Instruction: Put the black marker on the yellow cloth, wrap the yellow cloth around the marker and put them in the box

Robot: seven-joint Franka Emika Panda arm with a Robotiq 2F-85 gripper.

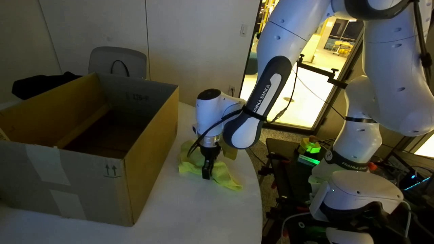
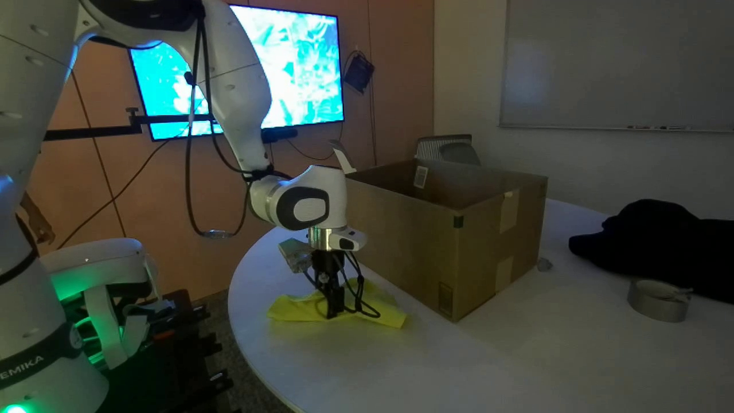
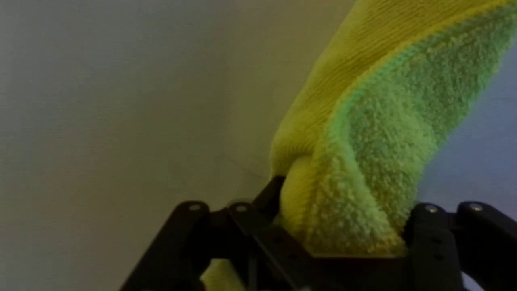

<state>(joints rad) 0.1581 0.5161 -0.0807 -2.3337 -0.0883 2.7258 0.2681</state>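
The yellow cloth [image 1: 225,174] lies crumpled on the white table beside the box; it also shows in an exterior view [image 2: 292,310] and in the wrist view [image 3: 383,117]. My gripper [image 1: 206,173] points straight down into the cloth at table height, seen also in an exterior view [image 2: 335,311]. In the wrist view the jaws [image 3: 339,202] have a bunched fold of cloth between them and are still closing on it; the fold hides the fingertips. The black marker is not visible; whether it is inside the cloth cannot be seen. The open cardboard box [image 1: 149,176] stands next to the cloth [image 2: 401,246].
The box's high wall rises close beside the arm. The round white table's [image 2: 516,367] edge is near the cloth on the robot's side. A black garment [image 2: 654,241] and a grey tape roll [image 2: 658,301] lie beyond the box. A chair [image 1: 118,57] stands behind.
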